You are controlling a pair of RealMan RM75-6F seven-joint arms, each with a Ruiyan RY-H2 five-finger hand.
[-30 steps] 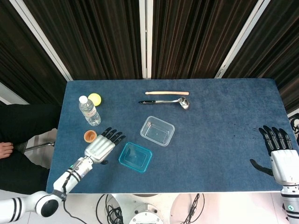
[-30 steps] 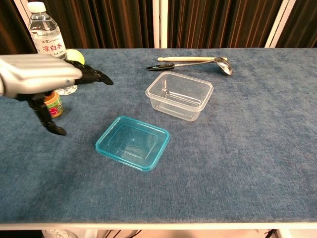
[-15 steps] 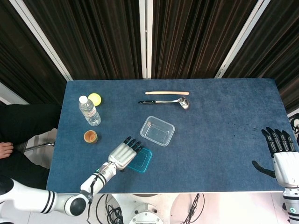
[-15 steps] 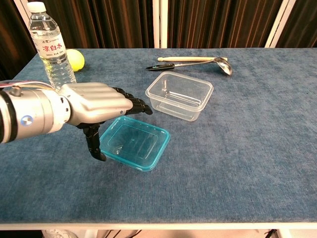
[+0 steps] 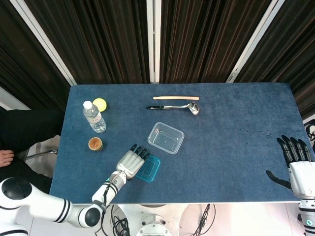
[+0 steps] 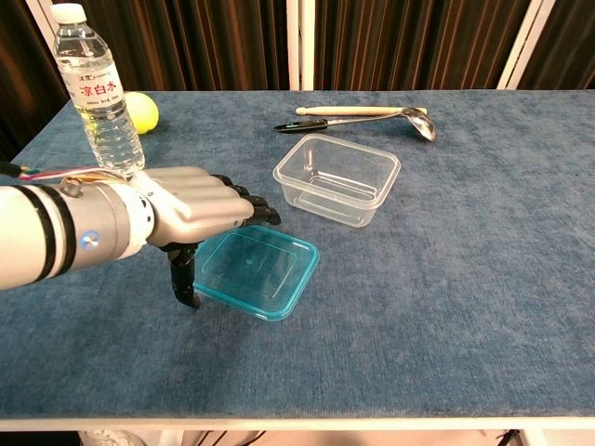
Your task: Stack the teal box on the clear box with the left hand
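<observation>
Under the spread left hand (image 6: 191, 209), a shallow translucent teal box (image 6: 256, 272), flat on the table.

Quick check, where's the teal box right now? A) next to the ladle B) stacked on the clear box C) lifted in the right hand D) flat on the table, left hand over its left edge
D: the teal box lies on the table with the left hand over its left edge, apart from the clear box.

Teal box (image 6: 253, 273) and clear box (image 6: 337, 178) — glossy see-through plastic; table (image 6: 465, 279) — matt, napped blue cloth.
</observation>
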